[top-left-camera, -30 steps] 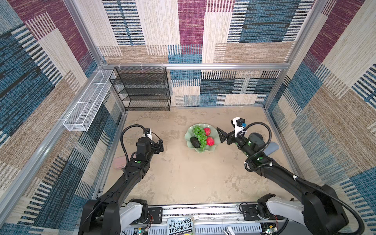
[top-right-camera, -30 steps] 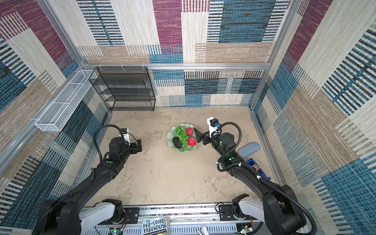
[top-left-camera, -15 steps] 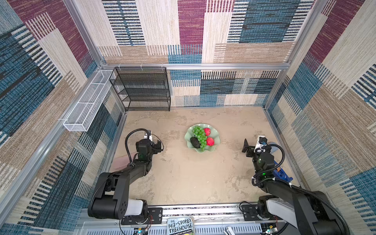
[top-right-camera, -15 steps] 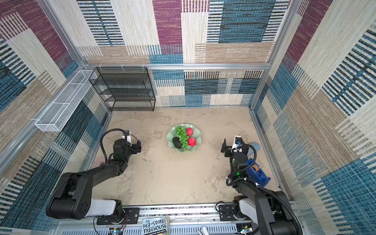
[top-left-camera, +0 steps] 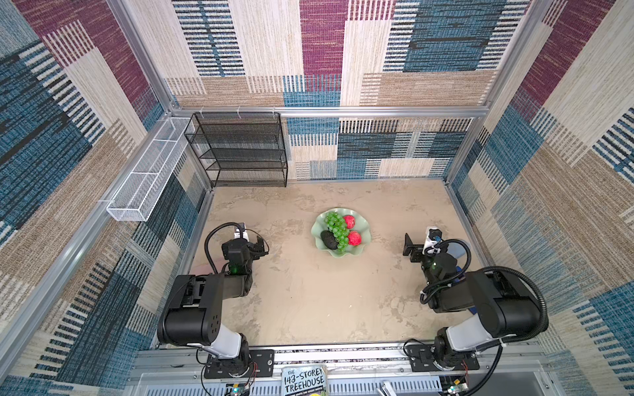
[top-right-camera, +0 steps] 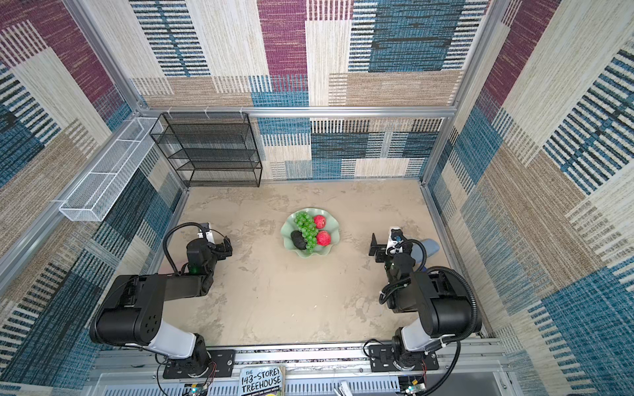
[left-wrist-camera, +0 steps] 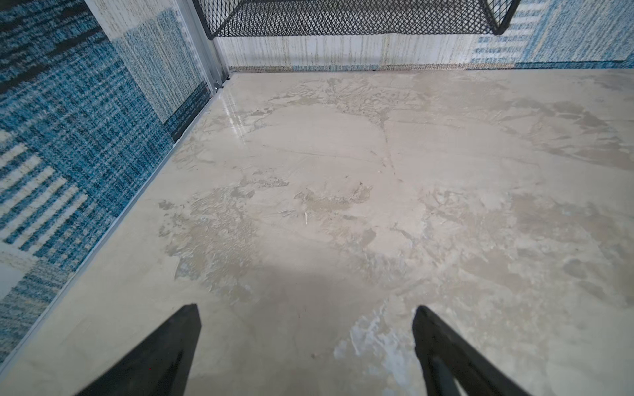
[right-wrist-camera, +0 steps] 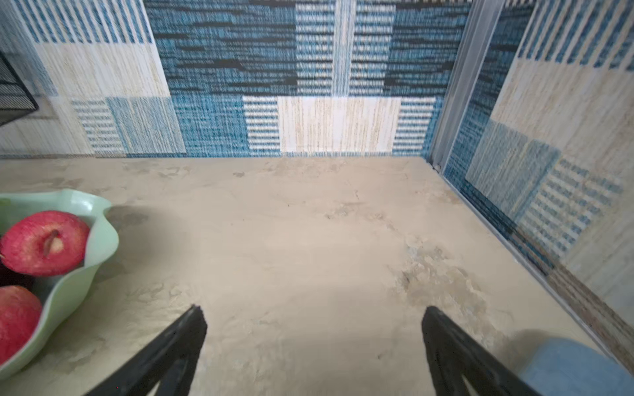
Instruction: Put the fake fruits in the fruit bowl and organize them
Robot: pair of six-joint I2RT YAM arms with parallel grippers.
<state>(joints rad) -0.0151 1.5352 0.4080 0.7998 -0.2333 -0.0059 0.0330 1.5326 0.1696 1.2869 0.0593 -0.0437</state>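
The pale green fruit bowl [top-left-camera: 343,253] [top-right-camera: 310,253] stands on the table's middle, toward the back. In it lie a bunch of green grapes [top-left-camera: 334,226] [top-right-camera: 305,226], two red apples [top-left-camera: 349,221] [top-left-camera: 354,238] and a dark avocado [top-left-camera: 329,240]. My left gripper [top-left-camera: 257,247] [left-wrist-camera: 306,310] is open over bare table, well left of the bowl. Right of the bowl, my right gripper [top-left-camera: 417,248] [right-wrist-camera: 314,310] is open and empty. The right wrist view shows the bowl's rim [right-wrist-camera: 103,240] and both apples [right-wrist-camera: 44,243] [right-wrist-camera: 17,319] off to one side.
A black mesh shelf [top-left-camera: 240,151] stands at the back left, and a white wire basket [top-left-camera: 147,171] hangs on the left wall. A blue-grey object [top-right-camera: 429,247] [right-wrist-camera: 576,370] lies beside the right gripper by the right wall. A book [top-left-camera: 303,380] sits at the front edge.
The right gripper has drawn back from the bowl's right edge toward the right wall and the front. The left arm has folded back too. Both grippers stayed open.
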